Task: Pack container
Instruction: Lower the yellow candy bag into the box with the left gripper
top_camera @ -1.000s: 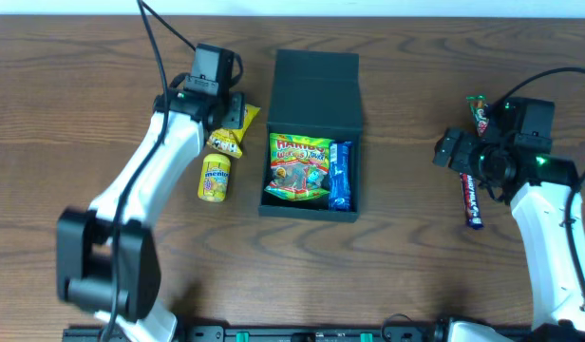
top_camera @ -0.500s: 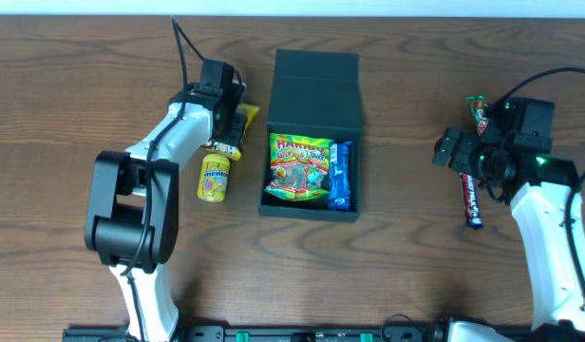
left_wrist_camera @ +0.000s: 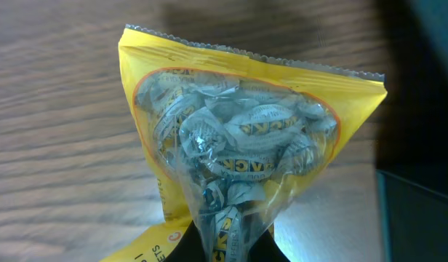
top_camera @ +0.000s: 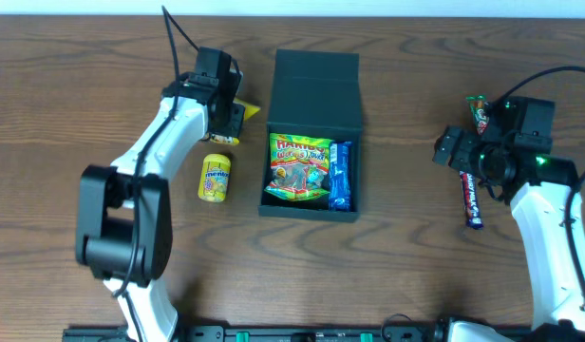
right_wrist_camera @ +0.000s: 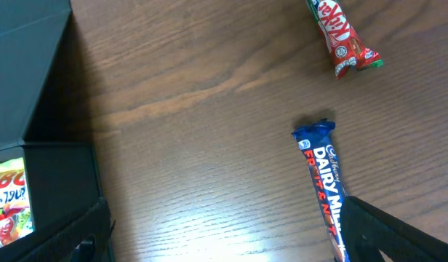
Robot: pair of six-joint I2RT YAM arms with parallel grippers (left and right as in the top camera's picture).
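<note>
The left gripper (top_camera: 228, 116) is clamping a yellow candy bag (left_wrist_camera: 238, 145) beside the box (top_camera: 316, 85); the right gripper (top_camera: 456, 154) is hanging wide open, empty.

Container (top_camera: 316, 95): dark teal-black matte cardboard box, rectangular. Sits at middle of table (top_camera: 406, 266), flat on base, long axis running near to far. Open, hinged flap lid swung back on far side, inner face bare; lid angle hard to judge from above. Single compartment partly filled: green-yellow Haribo bag (top_camera: 298, 166) lying flat across left and middle, blue packet (top_camera: 341, 176) lengthwise along right wall, touching bag. Dark outer wall and corner of bag also visible at left edge of right wrist view.
</note>
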